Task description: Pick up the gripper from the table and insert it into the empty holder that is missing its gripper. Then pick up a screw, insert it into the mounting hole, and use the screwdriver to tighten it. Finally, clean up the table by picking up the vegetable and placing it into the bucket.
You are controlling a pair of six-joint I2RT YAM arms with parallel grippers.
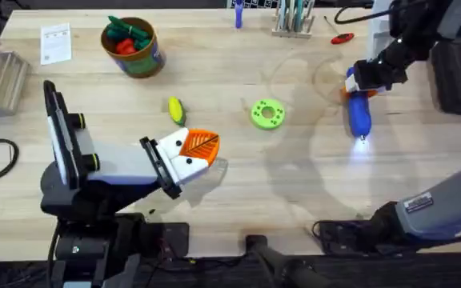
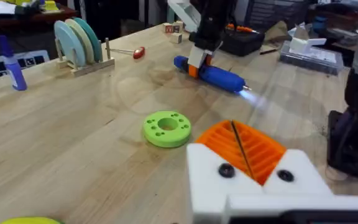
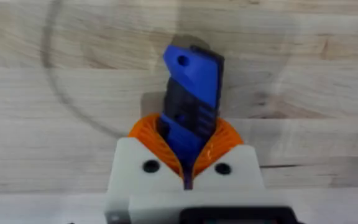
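Between the right gripper [image 3: 188, 165] jaws sits the blue screwdriver [image 3: 190, 93], clamped near its rear so the lit tip points free over the table [image 1: 294, 184]; left gripper [image 1: 192, 152] jaws rest closed, empty, well apart.

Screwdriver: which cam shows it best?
Left wrist: the whole screwdriver lies side-on with its tip lit, right gripper on it. Overhead shows it small; right wrist shows its rear end between the jaws.
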